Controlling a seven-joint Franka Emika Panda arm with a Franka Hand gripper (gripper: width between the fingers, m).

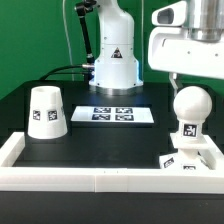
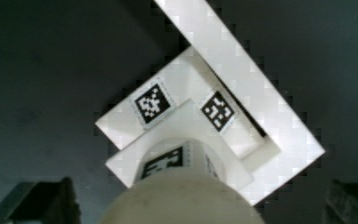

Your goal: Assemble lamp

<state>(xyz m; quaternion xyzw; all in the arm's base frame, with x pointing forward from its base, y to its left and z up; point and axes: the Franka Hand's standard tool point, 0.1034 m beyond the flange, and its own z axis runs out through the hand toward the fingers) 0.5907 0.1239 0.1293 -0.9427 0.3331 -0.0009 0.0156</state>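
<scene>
The round-headed bulb (image 1: 189, 108) stands upright on the small square base (image 1: 190, 156), which sits in the front corner of the white rail at the exterior view's right. My gripper (image 1: 188, 82) hangs just above the bulb's head, open, fingers apart on either side and not touching it. In the wrist view the bulb's head (image 2: 194, 195) fills the middle between the dark fingers (image 2: 43, 200), with its tagged stem and the base (image 2: 158, 100) beyond it. The tapered shade (image 1: 46, 110) stands mouth down at the exterior view's left.
The marker board (image 1: 118, 114) lies flat in the middle of the black table. The arm's white pedestal (image 1: 113, 62) stands behind it with cables. A low white rail (image 1: 100, 178) borders the table's front and sides.
</scene>
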